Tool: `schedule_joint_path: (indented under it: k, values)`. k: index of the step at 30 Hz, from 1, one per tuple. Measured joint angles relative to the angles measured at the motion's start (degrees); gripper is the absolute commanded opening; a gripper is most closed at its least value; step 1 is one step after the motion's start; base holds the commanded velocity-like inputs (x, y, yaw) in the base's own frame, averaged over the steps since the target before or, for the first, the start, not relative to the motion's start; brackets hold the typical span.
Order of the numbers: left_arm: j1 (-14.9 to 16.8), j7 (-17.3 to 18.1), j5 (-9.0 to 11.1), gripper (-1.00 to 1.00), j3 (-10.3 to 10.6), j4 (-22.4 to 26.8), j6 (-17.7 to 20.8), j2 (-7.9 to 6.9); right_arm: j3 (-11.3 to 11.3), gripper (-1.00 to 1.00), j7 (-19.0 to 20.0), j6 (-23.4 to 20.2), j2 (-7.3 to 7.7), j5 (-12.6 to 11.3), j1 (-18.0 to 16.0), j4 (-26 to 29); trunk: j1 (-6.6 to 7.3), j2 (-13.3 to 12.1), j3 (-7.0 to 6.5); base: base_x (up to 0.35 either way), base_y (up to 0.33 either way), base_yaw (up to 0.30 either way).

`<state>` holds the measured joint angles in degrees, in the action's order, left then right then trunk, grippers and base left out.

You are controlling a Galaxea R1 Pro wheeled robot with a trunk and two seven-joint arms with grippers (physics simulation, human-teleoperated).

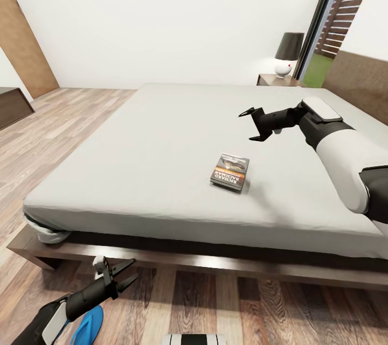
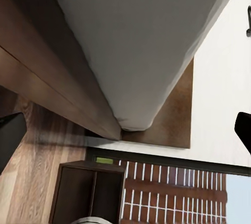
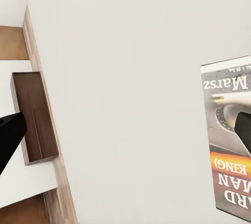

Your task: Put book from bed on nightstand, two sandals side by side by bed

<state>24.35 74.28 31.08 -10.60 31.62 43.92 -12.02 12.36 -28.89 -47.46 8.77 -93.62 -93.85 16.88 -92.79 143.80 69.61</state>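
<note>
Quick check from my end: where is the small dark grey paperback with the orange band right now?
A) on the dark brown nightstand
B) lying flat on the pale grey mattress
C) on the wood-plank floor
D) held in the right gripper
B: the small dark grey paperback lies flat on the pale grey mattress, with the open right gripper above it and apart from it.

Book point(image 1: 230, 171) flat on bed point(image 1: 161, 135) — sandal point(image 1: 86, 325) on floor

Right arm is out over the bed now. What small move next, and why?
Probably lower the right end effector toward you and down onto the book. It hangs open above the mattress, beyond the book, which lies flat and untouched. The right wrist view catches the book at its edge, so it is not centred between the fingers yet.
</note>
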Motion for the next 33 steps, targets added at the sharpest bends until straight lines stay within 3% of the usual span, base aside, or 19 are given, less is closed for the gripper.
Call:
schedule_joint_path:
  k: [20,33]
  values:
    - [0.0,-0.1,-0.1,1.0,-0.1,-0.2,-0.1,0.24,0.1,1.0,0.1,0.1,-0.23,-0.1,0.1,0.0,0.0,0.0,0.0,0.0,-0.004,0.0]
    - [0.0,-0.1,-0.2,1.0,-0.1,-0.5,-0.1,0.14,0.0,1.0,-0.1,0.3,-0.27,0.1,0.2,0.0,0.0,0.0,0.0,0.0,-0.123,0.0]
